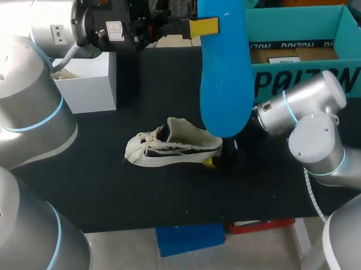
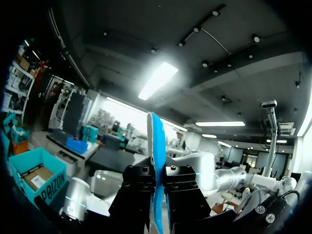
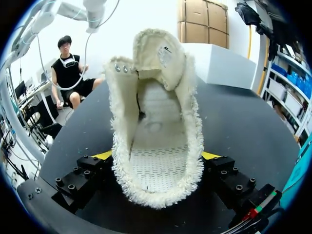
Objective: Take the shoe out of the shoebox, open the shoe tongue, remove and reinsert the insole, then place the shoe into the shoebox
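Note:
A cream canvas shoe [image 1: 169, 148] stands on its sole on the black table [image 1: 99, 191], toe to the left. My right gripper [image 1: 218, 158] is at its heel. In the right wrist view the shoe [image 3: 156, 141] gapes toward the camera with its tongue folded back. The heel sits between the spread fingers of the right gripper [image 3: 157, 163], which is open. My left gripper [image 1: 195, 26] is raised over the back of the table and shut on the blue insole [image 1: 226, 74], which hangs down. The left wrist view shows the insole [image 2: 157, 146] edge-on between the left gripper's [image 2: 157, 178] fingers.
The teal shoebox [image 1: 303, 80] stands open at the back right, behind my right arm. A white box [image 1: 87, 82] sits at the back left. The black tabletop lies bare in front of the shoe.

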`<state>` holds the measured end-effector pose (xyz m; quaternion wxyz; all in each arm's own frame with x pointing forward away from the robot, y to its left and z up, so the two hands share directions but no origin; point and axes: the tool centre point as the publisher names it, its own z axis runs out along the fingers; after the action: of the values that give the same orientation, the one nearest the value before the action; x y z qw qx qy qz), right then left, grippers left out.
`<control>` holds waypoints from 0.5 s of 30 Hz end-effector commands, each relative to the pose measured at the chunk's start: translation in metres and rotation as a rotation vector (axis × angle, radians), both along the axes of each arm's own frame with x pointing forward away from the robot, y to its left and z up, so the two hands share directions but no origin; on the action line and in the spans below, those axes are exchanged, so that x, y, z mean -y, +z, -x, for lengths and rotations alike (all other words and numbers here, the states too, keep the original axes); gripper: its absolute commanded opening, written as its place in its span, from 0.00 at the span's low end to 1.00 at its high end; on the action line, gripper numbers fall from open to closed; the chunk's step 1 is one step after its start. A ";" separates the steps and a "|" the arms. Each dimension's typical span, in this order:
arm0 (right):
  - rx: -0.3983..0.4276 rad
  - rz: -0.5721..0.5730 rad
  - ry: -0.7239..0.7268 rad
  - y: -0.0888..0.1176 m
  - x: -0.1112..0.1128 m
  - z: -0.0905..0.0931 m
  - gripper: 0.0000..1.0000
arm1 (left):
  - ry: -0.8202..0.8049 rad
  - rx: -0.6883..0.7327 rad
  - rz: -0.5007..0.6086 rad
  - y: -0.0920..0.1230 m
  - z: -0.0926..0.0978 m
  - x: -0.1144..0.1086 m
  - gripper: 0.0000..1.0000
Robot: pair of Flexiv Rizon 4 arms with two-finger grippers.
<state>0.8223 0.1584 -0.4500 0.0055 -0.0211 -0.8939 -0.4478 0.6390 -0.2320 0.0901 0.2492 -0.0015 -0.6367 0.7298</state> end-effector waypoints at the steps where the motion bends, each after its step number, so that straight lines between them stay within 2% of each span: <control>1: -0.002 -0.006 -0.003 -0.006 -0.001 0.002 1.00 | 0.003 0.000 -0.001 -0.001 0.001 0.001 0.00; 7: -0.017 0.033 0.007 -0.001 0.010 0.006 1.00 | 0.003 0.000 -0.001 -0.001 0.001 0.001 0.00; 13: -0.088 0.166 0.033 0.010 0.029 0.011 1.00 | 0.003 0.000 -0.001 -0.001 0.001 0.001 0.00; 15: -0.113 0.249 0.042 0.015 0.036 0.012 1.00 | 0.003 0.000 -0.001 -0.001 0.001 0.001 0.00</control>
<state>0.8106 0.1346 -0.4490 0.0464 -0.0291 -0.9179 -0.3930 0.6390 -0.2319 0.0901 0.2492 -0.0015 -0.6367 0.7298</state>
